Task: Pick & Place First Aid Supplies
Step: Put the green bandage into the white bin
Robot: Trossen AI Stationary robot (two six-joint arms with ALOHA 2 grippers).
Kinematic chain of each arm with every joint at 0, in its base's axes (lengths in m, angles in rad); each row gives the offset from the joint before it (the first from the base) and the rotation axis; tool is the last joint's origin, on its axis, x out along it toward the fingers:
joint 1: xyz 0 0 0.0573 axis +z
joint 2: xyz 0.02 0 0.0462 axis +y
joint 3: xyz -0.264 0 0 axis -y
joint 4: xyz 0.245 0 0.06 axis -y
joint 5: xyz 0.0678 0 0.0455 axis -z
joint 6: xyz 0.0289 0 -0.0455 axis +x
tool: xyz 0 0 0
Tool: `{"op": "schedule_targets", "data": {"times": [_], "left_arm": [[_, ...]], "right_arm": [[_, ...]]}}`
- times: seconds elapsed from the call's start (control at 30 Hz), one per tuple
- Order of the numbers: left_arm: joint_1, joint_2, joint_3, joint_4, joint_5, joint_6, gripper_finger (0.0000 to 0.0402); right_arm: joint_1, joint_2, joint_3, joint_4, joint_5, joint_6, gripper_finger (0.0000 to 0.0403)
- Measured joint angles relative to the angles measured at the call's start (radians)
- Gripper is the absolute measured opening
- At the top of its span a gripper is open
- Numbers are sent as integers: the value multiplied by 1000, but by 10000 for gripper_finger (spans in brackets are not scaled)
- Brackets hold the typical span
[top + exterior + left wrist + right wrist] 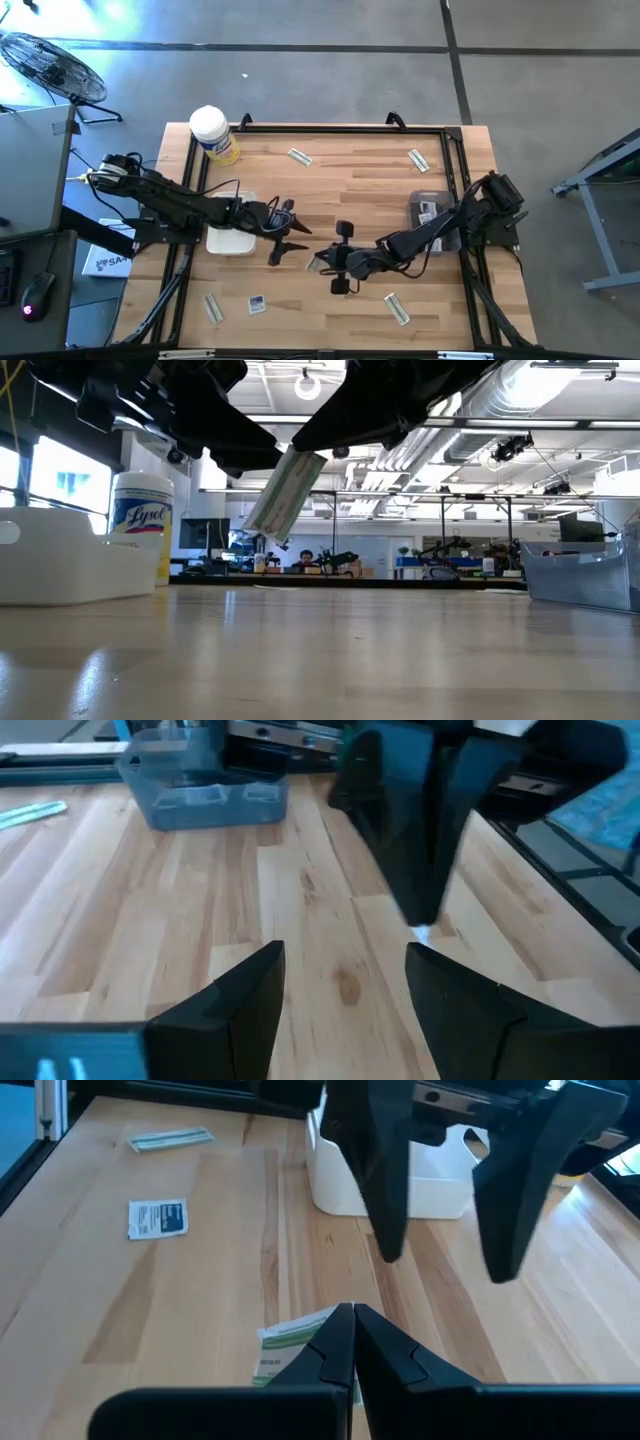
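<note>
Right gripper [352, 1320] pinching flat crinkly strip [290, 1342], left gripper [345, 982] spread, probably empty, wood-grain table [350, 190]

You have a pale wooden bench [330, 190], a white-lidded yellow wipes canister [213, 135] at its far corner, a white plastic tray [229, 241], and a clear grey bin [428, 212].

My table [330, 185] is pale butcher-block wood inside a black frame. On it lie a white tray [231, 240], a clear bin [428, 212], a yellow canister [214, 136], four wrapped strips [299, 156] [418, 159] [397, 308] [213, 308] and one white square packet [257, 305].
</note>
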Motion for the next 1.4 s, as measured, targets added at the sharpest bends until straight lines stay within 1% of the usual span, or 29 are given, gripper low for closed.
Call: {"op": "schedule_targets", "data": {"times": [0.13, 0.23, 0.4, 0.63, 0.8, 0.9, 1.0, 1.07, 1.13, 1.23, 1.33, 1.37, 1.4], "left_arm": [[0, 0, 0, -4, 36, -3, 207], [0, 0, 0, -36, 65, -11, 207], [0, 28, 0, -41, 64, -46, 207], [0, 100, 1, 57, 46, -56, 207], [0, 120, 8, 97, 41, -62, 207], [0, 130, 20, 110, 42, -90, 207], [0, 133, 24, 104, 37, -109, 199], [0, 133, 24, 104, 38, -119, 183], [0, 133, 25, 99, 37, -127, 156], [0, 133, 25, 98, 38, -127, 101], [0, 133, 25, 97, 37, -130, 33], [0, 133, 25, 98, 35, -133, 17], [0, 133, 25, 98, 35, -140, 10]], "right_arm": [[-5, 0, 0, -16, 1, 6, 1], [-8, 0, 0, -17, 1, 7, 1], [-12, -7, 0, -17, 26, 2, 1], [-22, -22, 1, -6, 27, -21, 1], [-29, -25, 1, -11, 37, -25, 1], [-35, -25, 1, -9, 38, -25, 1], [-35, -25, 1, -7, 55, -37, 1], [-35, -25, 1, -7, 63, -41, 1], [-34, -25, 1, -7, 72, -42, 1], [-35, -25, 1, -7, 78, -43, 2], [-35, -25, 1, -7, 90, -43, 1], [-35, -25, 1, -7, 90, -43, 1], [-35, -25, 1, -7, 90, -43, 2]]}}
